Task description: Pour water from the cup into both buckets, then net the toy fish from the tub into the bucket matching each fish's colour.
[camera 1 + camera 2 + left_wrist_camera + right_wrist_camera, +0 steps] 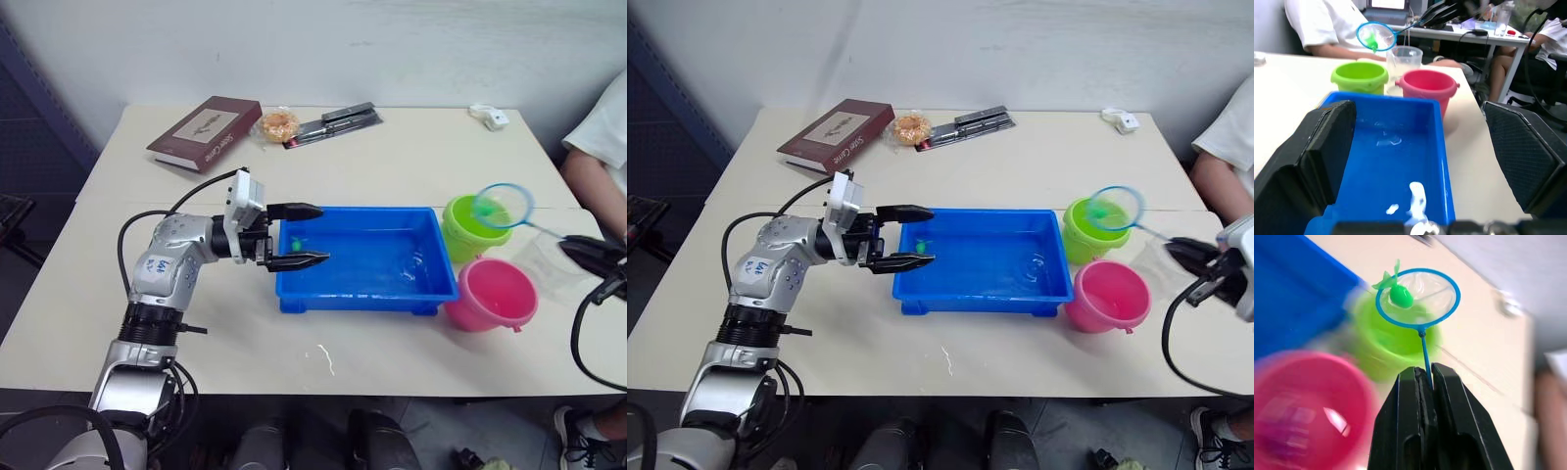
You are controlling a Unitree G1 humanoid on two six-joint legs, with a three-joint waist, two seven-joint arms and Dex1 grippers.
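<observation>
While the right hand (1427, 377) clamps the net (1418, 297), its green fish (1400, 295) hangs apparently above the green bucket (472, 227).

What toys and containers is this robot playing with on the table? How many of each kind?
Buckets: 2, a lime green bucket and a pink bucket
Blue tub: 1
Clear cup: 1
Net: 1, held by the right gripper
Toy fish I can see: 2, a green fish in the net and a green fish in the tub
Total: 7
</observation>
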